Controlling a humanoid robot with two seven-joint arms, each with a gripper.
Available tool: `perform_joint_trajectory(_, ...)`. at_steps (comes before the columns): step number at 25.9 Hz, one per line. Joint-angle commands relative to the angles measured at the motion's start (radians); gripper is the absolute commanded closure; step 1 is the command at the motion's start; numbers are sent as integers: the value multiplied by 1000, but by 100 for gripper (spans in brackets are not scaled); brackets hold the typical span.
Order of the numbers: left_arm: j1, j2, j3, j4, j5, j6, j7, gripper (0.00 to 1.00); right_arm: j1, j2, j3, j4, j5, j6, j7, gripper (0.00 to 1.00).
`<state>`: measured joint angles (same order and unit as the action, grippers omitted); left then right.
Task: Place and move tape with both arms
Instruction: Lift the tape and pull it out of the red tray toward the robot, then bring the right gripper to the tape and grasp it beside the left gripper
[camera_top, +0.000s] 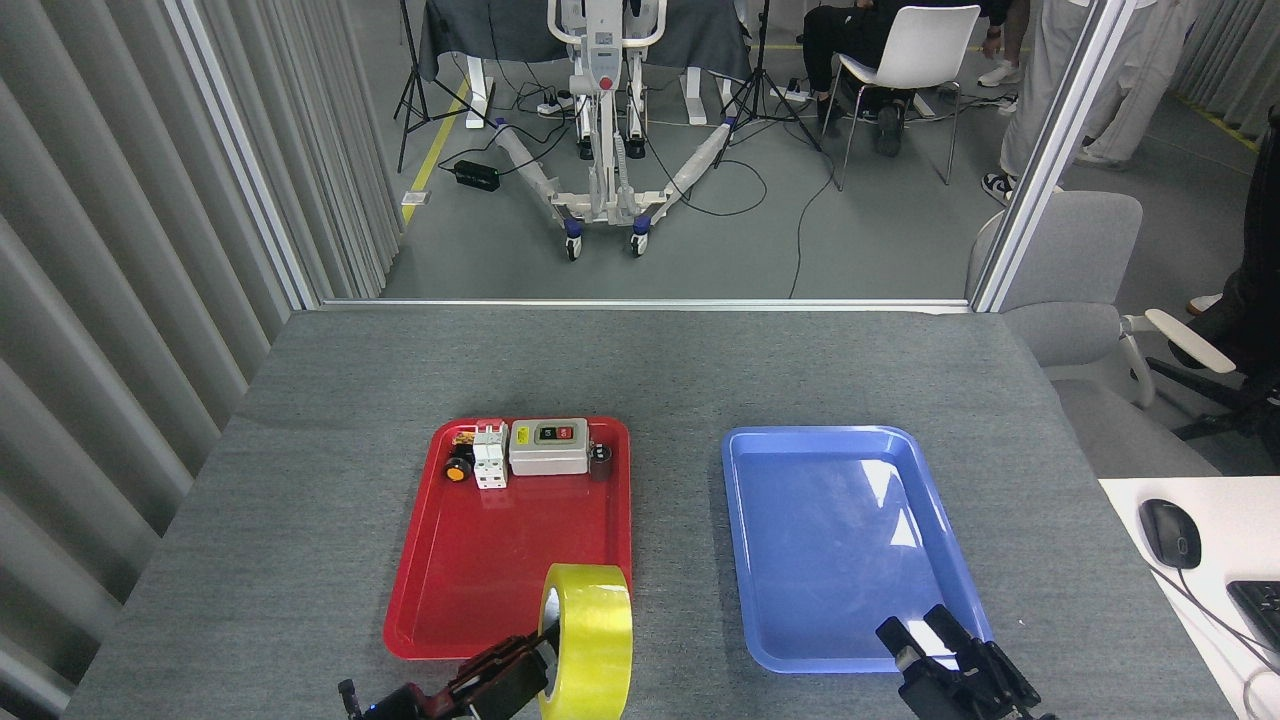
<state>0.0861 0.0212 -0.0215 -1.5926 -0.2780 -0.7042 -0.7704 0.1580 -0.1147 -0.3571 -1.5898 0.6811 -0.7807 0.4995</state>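
Near the red tray, the left gripper clamps one tape; right gripper unclear.

— How's the light?
— Bright and even, from overhead. The blue tray carries white glare patches toward its far right corner, and the yellow tape has a soft sheen.
— Shadows?
— Faint, short ones only, on the bench.
— Sharpness?
— Crisp throughout; straight lines bow slightly toward the picture's edges.
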Motion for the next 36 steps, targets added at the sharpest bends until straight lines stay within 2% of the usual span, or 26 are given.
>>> perform_joint_trajectory(1,43,-44,-17,-29,-43,-12,3,100,-26,-22,86,22,-25,-5,34,0)
perform_joint_trajectory(3,43,-69,-15,-24,-72,-12,3,100,-55,-85,153,30,-26,-5,33,0)
perform_joint_trajectory(8,32,-96,-20,-9,-92,-12,3,100,-48,-215,300,31,-37,-5,-24,0)
perform_joint_trajectory(12,-2,-116,-18,52,-139,-12,6,100,-55,-355,425,14,-80,-5,-116,0)
perform_joint_trajectory(14,-8,-118,-20,68,-150,-12,10,100,-58,-396,461,-2,-91,-5,-127,0)
perform_joint_trajectory(24,-71,-121,-18,128,-171,-15,17,100,-75,-447,583,-119,-89,-5,-122,0)
perform_joint_trajectory(29,-81,-116,-18,148,-174,-18,22,100,-80,-444,619,-131,-83,-5,-118,0)
perform_joint_trajectory(36,-86,-118,-18,148,-174,-20,23,100,-135,-396,673,-125,-75,-5,-81,1)
